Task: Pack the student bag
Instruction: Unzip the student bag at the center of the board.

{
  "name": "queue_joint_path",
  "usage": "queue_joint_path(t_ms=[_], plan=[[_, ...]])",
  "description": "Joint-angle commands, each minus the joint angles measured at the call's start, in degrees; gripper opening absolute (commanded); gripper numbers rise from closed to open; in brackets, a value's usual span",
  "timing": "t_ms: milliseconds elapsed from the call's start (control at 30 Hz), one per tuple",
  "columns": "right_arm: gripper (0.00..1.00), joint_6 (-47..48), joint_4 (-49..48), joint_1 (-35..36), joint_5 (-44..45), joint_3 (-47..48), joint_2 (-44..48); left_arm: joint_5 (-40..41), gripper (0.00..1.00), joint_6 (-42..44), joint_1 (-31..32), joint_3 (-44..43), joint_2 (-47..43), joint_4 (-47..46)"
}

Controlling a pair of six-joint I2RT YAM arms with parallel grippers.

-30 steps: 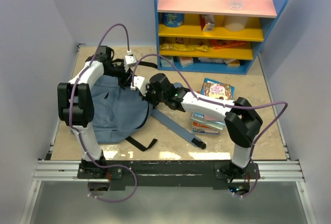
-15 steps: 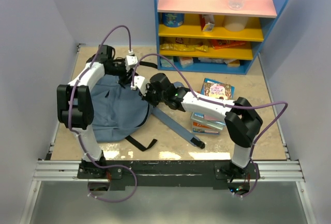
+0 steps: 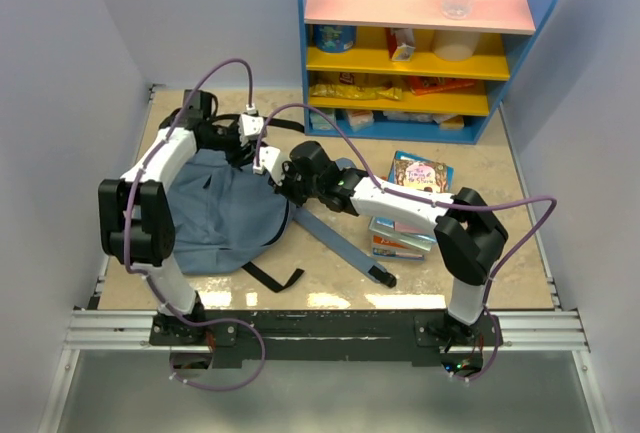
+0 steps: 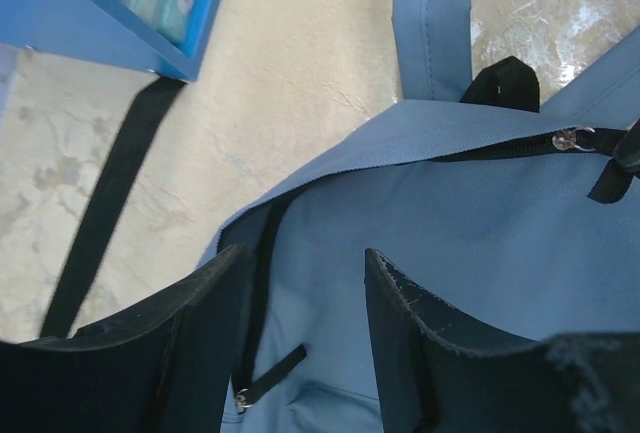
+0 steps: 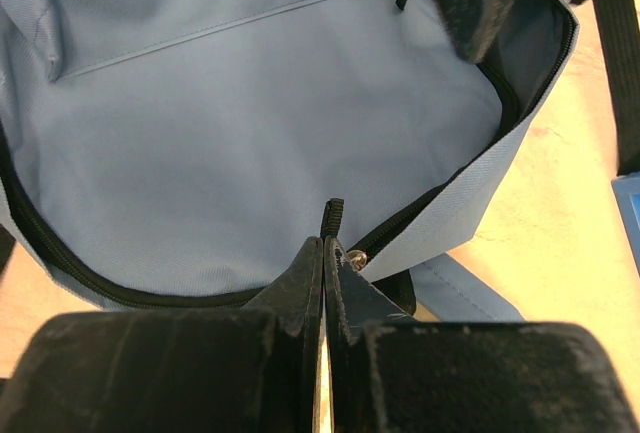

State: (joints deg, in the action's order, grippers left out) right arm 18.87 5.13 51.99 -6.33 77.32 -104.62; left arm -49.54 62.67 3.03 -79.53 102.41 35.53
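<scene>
Slippage is the main risk here. At the left of the surface (image 3: 520,223) the student bag (image 3: 215,223) lies flat with its zip partly undone. The left gripper (image 4: 305,271) hangs over the bag's far rim with jaws spread and nothing between them, so that side of the mouth has no support. If it closes on a single layer, or on the thin black webbing strap (image 4: 105,203) nearby, the opening would probably sag shut instead of gaping. Just to its right, the right gripper (image 5: 323,248) is pinched tight on the zip pull (image 5: 331,215) at the bag's right edge. A pull at the wrong angle could likely jam the slider, or drag the whole soft bag across the surface because nothing anchors it. A padded shoulder strap (image 3: 335,243) trails to the near right and might snag an arm. Farther right a stack of books (image 3: 400,238) waits, apart from the bag. The surface is pale mottled stone, bare around these things. A blue shelf unit (image 3: 420,48) with pink and yellow boards stands at the far right, and plain lilac walls (image 3: 60,73) close in on both sides.
</scene>
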Motion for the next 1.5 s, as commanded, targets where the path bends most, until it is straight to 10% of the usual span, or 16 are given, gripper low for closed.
queue_joint_path(t_ms=[0,367,733,1467], plan=[[0.0,-0.8,-1.3,-0.2,-1.8,1.1,1.6,-2.4,0.56,3.7,0.0,1.1,-2.1,-5.6],[0.0,-0.3,0.0,-0.2,-1.6,2.1,1.7,-3.1,0.56,6.1,0.0,-4.1,6.1,-7.5],[0.0,-1.1,0.3,-0.2,-0.7,1.3,1.7,-2.2,0.0,-1.5,2.8,-4.9,8.9,-14.2],[0.0,-13.5,-3.5,8.2,4.5,-9.9,6.1,12.5,0.0,-27.2,3.1,3.1,4.8,-31.8]])
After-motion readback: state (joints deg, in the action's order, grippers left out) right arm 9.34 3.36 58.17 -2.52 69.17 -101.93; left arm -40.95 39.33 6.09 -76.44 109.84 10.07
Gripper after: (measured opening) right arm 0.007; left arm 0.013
